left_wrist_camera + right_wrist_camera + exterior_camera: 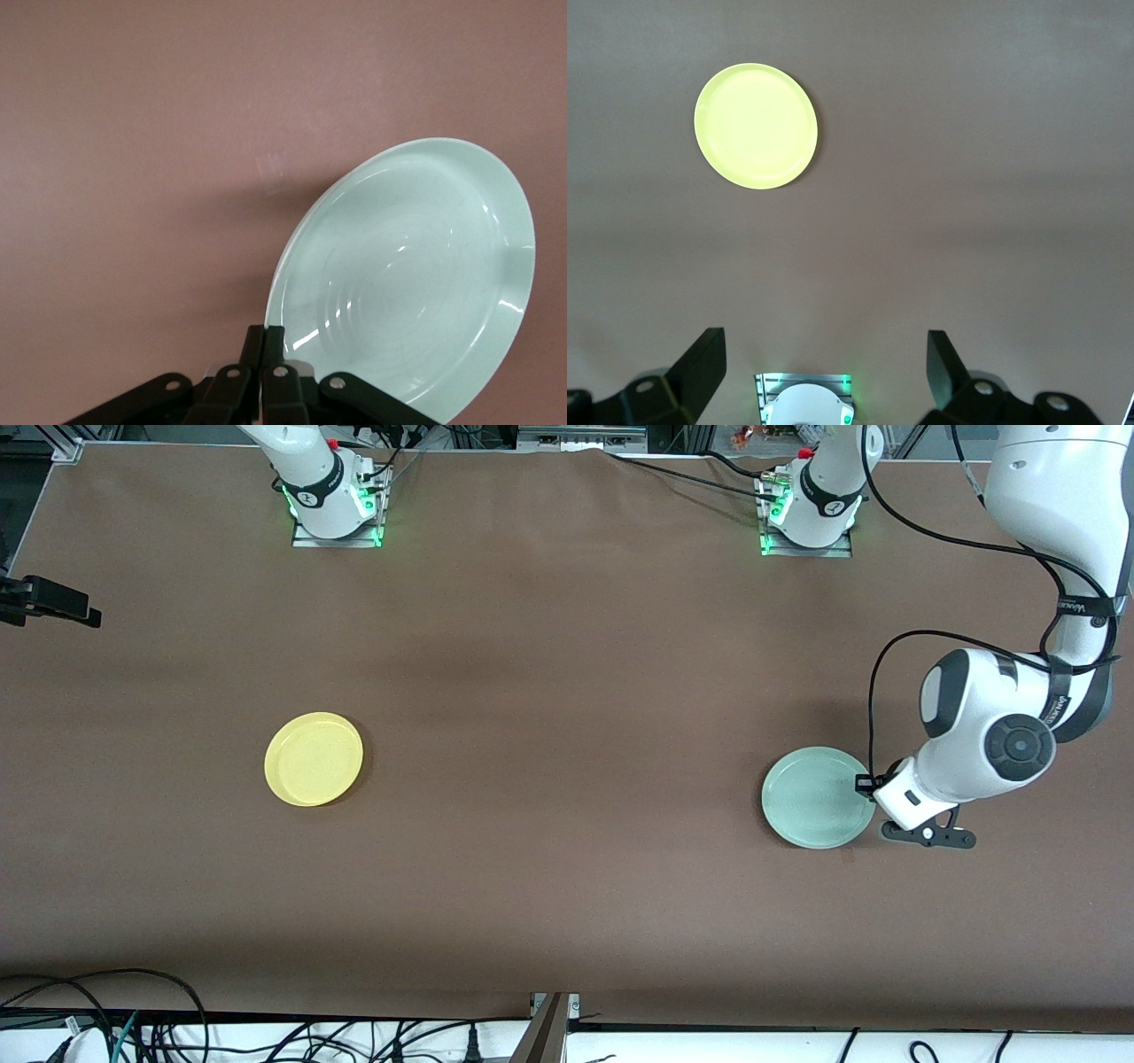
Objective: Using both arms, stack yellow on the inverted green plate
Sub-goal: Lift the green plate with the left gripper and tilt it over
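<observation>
The pale mint-green plate (813, 797) is held up off the table toward the left arm's end, its hollow side up. My left gripper (869, 786) is low at the plate's edge and shut on its rim. In the left wrist view the gripper (273, 329) pinches the rim of the green plate (416, 283), whose hollow side with faint rings shows. The bright-yellow plate (314, 758) lies rim up toward the right arm's end. My right gripper (824, 336) is open and empty, high over the table near its own base, with the yellow plate (756, 125) far below it. It is at the left edge of the front view.
The brown table (567, 691) carries only the yellow plate. Both arm bases (335, 505) stand along its edge farthest from the front camera. My black right gripper juts in at the right arm's end. Cables (133, 1027) lie along the nearest edge.
</observation>
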`<action>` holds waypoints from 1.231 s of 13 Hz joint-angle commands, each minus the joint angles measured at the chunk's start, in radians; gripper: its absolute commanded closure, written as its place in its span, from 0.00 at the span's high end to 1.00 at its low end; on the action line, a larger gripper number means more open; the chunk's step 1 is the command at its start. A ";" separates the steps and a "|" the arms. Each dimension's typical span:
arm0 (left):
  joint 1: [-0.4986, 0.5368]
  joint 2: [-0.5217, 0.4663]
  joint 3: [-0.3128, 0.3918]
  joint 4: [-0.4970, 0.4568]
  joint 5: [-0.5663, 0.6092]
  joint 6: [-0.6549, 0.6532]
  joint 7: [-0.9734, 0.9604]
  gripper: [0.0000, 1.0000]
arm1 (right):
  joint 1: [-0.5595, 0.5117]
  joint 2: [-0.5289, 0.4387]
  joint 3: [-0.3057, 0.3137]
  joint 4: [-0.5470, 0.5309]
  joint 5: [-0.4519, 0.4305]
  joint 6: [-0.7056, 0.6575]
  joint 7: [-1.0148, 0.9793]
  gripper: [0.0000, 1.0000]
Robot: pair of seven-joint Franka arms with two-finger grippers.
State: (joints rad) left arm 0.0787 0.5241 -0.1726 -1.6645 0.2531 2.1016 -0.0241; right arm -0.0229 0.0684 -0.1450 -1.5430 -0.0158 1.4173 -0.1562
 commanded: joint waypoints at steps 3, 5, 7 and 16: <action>-0.146 0.028 0.015 0.129 0.084 -0.115 -0.082 0.00 | 0.001 -0.004 0.001 0.009 0.004 -0.009 -0.011 1.00; -0.200 0.037 0.015 0.173 0.097 -0.133 -0.088 0.00 | 0.001 -0.004 0.001 0.009 0.004 -0.009 -0.009 1.00; -0.259 0.046 0.016 0.178 0.141 -0.133 -0.134 0.00 | 0.001 -0.004 0.001 0.009 0.004 -0.009 -0.011 1.00; -0.652 0.210 0.058 0.431 0.519 -0.354 -0.379 0.00 | 0.001 -0.002 0.002 0.009 0.004 -0.011 -0.011 1.00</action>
State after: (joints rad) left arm -0.4944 0.6631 -0.1461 -1.3286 0.6817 1.7823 -0.3746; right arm -0.0217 0.0684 -0.1437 -1.5430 -0.0157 1.4173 -0.1565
